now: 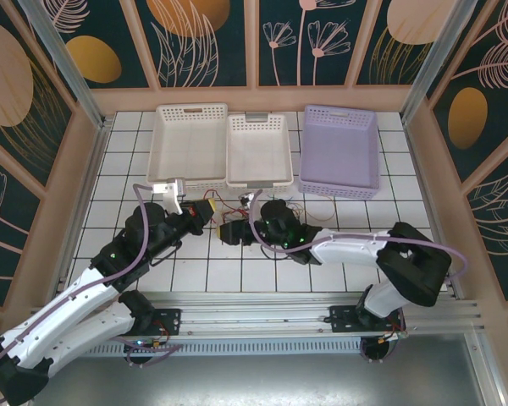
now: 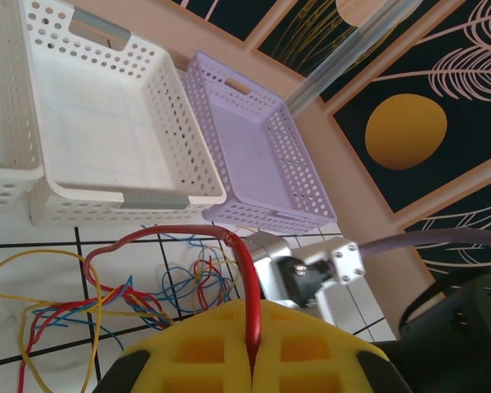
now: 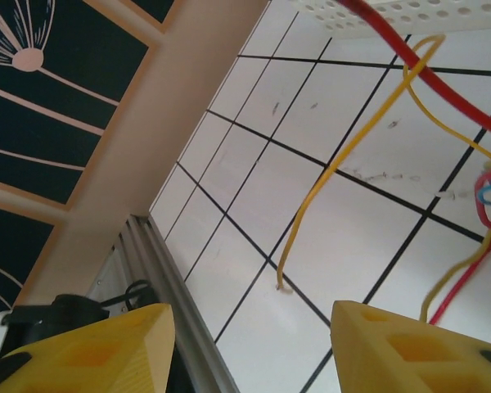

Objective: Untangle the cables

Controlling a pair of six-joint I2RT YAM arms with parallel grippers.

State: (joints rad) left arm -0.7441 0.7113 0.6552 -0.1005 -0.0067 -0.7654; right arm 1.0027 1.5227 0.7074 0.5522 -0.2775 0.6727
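Note:
The cables lie as a thin tangle of red, blue and yellow wires on the white tiles, in front of the middle basket and behind the right gripper. My left gripper is shut on a red cable, which arches up from its yellow fingers and down into the tangle. A yellow cable loops out to the left. My right gripper hangs open over bare tile with nothing between its fingers. The free end of a yellow cable lies just beyond its fingertips. From above, the left gripper and the right gripper sit close together.
Two white baskets and a purple basket stand along the back of the table, all without contents. A silver bracket of the right arm sits just beyond my left fingers. An aluminium rail runs along the near edge.

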